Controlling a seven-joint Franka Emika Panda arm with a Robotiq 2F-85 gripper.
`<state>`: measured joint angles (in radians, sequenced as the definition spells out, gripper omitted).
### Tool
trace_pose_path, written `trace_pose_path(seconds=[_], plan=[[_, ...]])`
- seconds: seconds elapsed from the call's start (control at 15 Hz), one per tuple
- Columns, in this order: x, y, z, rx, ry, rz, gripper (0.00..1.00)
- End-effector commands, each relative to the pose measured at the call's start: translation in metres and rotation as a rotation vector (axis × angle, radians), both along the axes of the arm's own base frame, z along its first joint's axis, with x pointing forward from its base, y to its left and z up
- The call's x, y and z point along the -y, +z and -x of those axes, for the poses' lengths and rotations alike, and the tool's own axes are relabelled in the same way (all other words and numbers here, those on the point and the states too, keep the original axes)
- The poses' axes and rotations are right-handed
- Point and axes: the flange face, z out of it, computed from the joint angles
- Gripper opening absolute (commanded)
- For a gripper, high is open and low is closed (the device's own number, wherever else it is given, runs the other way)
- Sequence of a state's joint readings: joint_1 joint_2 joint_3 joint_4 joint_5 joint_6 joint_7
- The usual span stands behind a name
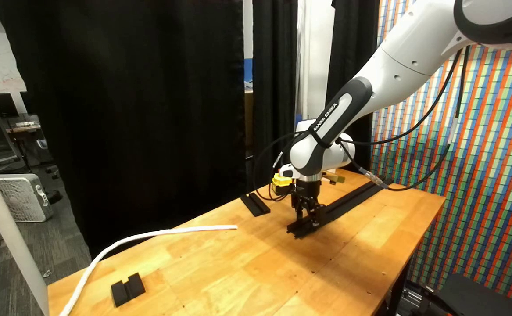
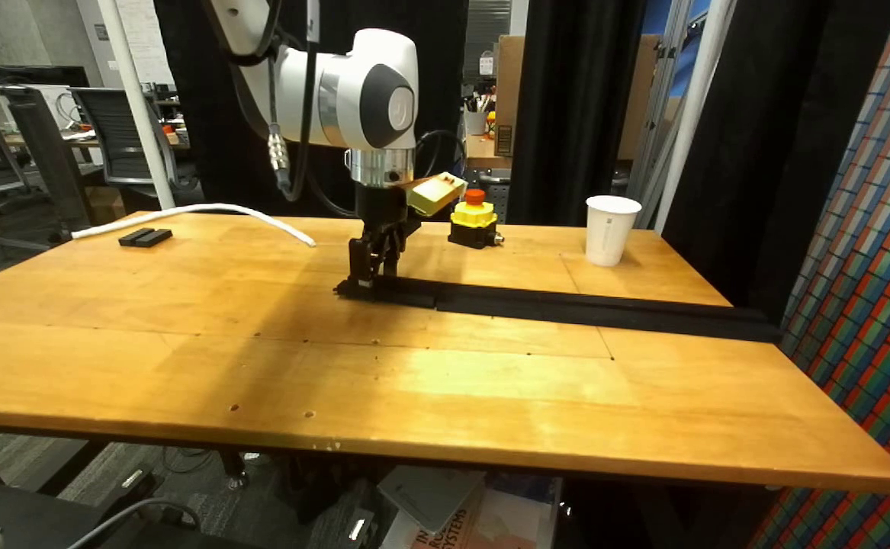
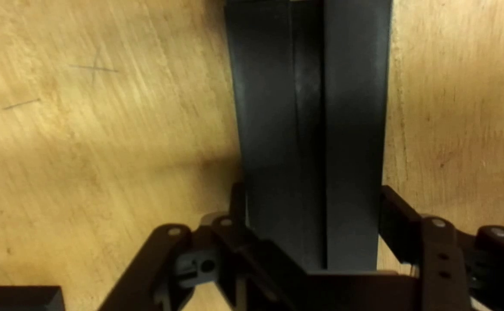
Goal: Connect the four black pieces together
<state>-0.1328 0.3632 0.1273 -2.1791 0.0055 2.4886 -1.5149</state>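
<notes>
The black bars lie end to end as a long grooved black strip on the table. It shows in both exterior views (image 1: 356,195) (image 2: 582,306). One seam with a slight step shows near the gripper; other seams are too dark to make out. My gripper (image 1: 307,221) (image 2: 375,278) points straight down at the strip's end bar (image 2: 410,293). In the wrist view my gripper's fingertips (image 3: 312,194) straddle the end bar (image 3: 264,108), one on each long side, touching or nearly touching. Whether they press on it is not clear. The gripper hides the bar's lower end there.
A short flat black piece (image 1: 255,205) lies near the curtain side. A small chunky black block (image 1: 127,289) (image 2: 146,237) sits beside a white cord (image 1: 159,233). A yellow emergency-stop box (image 2: 474,219) and white cup (image 2: 610,231) stand behind the strip. A black corner (image 3: 16,298) enters the wrist view.
</notes>
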Motion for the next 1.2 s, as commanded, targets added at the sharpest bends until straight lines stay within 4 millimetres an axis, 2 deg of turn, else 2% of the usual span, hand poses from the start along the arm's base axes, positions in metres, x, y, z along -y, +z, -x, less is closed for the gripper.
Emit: trace_pose_path(seconds=[0.0, 1.13], plan=[[0.005, 0.003, 0.005, 0.030, -0.030, -0.021, 0.48], [0.013, 0.001, 0.028, 0.103, -0.027, -0.013, 0.48]])
